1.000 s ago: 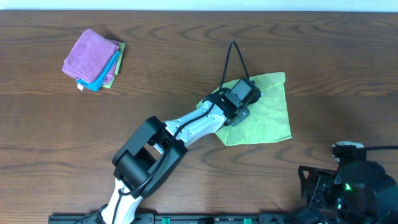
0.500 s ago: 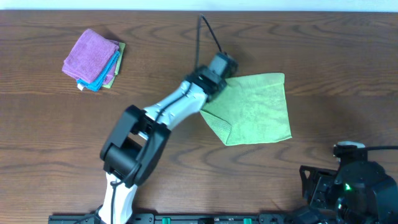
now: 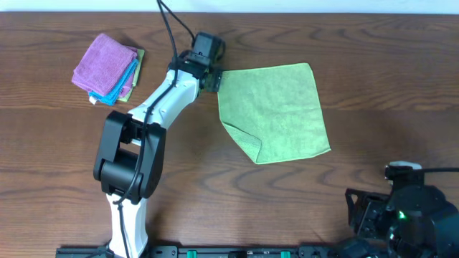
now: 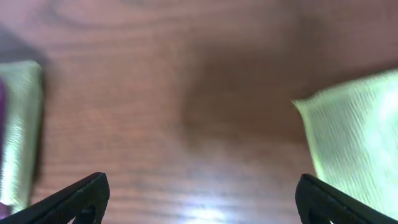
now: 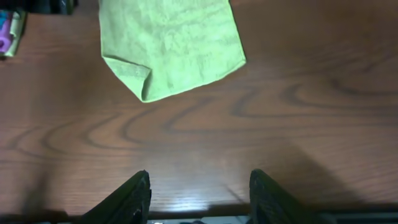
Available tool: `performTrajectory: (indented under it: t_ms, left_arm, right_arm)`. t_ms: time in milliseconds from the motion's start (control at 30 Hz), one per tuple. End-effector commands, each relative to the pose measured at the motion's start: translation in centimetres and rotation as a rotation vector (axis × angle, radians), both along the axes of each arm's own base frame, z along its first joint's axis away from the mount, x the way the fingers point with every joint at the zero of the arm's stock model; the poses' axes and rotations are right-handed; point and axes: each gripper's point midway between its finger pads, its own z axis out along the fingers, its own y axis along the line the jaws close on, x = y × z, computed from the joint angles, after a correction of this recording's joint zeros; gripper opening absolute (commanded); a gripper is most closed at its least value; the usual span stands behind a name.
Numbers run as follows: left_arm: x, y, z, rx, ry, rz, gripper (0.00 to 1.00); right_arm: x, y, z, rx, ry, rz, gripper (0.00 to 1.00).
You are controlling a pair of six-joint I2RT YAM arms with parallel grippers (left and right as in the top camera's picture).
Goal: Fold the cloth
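Observation:
The lime-green cloth [image 3: 276, 107] lies spread almost flat at the table's centre right, with its near left corner [image 3: 245, 141] turned over on itself. My left gripper [image 3: 209, 72] hovers just off the cloth's far left corner. In the left wrist view its jaws stand wide open [image 4: 202, 202] over bare wood, with the cloth's corner [image 4: 360, 143] to their right. My right gripper [image 5: 200, 199] is open and empty near the front right edge, well short of the cloth [image 5: 171, 43].
A stack of folded cloths [image 3: 107, 68], purple on top with blue beneath, sits at the far left and shows at the edge of the left wrist view [image 4: 18, 130]. The right arm's wrist and gripper fill the front right corner.
My left gripper has dragged the cloth's edge toward the far left, spreading the cloth out, and has opened and let go. The right arm has stayed put.

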Motion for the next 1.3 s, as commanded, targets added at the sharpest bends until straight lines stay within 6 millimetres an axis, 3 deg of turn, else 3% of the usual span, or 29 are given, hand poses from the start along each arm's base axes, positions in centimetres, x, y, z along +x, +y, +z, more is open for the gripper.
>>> performTrajectory:
  t_ms: [0, 33, 67, 133, 200, 233, 367, 533, 633, 933, 1267]
  left_arm:
    - [-2.6, -3.4, 0.7, -0.103, 0.089, -0.080, 0.87]
    - [-4.2, -4.5, 1.0, -0.131, 0.138, -0.116, 0.79]
    - [-5.5, -5.4, 1.2, -0.148, 0.175, -0.144, 0.69]
    - [-7.8, -7.0, 1.5, -0.173, 0.234, -0.182, 0.47]
    - [-9.7, -8.8, 1.7, -0.189, 0.279, -0.223, 0.18]
    - [-10.5, -9.5, 1.7, -0.189, 0.291, -0.243, 0.10]
    - [-13.6, -13.5, 1.6, -0.150, 0.306, -0.352, 0.08]
    - [-14.9, -16.7, 2.0, 0.014, 0.164, -0.426, 0.10]
    - [-16.0, -17.9, 1.1, 0.042, 0.166, -0.459, 0.11]
    - [-18.2, -17.4, -3.4, 0.050, 0.311, -0.417, 0.06]
    - [-20.2, -16.3, -4.3, 0.048, 0.410, -0.376, 0.06]
  right_arm:
    - [0.3, -0.3, 0.3, -0.021, -0.023, 0.000, 0.46]
    - [0.4, -0.5, 0.4, -0.032, -0.032, -0.012, 0.46]
    - [0.6, -0.7, 0.5, -0.040, -0.039, -0.021, 0.39]
    - [0.7, -1.3, 0.6, -0.040, -0.045, -0.068, 0.02]
    - [0.7, -1.3, 0.6, -0.028, -0.045, -0.089, 0.02]
    - [0.7, -1.3, 0.6, -0.026, -0.044, -0.091, 0.02]
    - [0.6, -1.3, 0.4, -0.028, -0.035, -0.089, 0.01]
    - [0.1, -1.0, 0.1, -0.015, -0.011, -0.071, 0.01]
    - [-0.3, -1.2, -0.2, -0.026, 0.009, -0.071, 0.01]
    - [-0.7, -1.4, -0.6, -0.037, 0.031, -0.070, 0.02]
    - [-0.7, -1.4, -0.5, -0.036, 0.030, -0.071, 0.01]
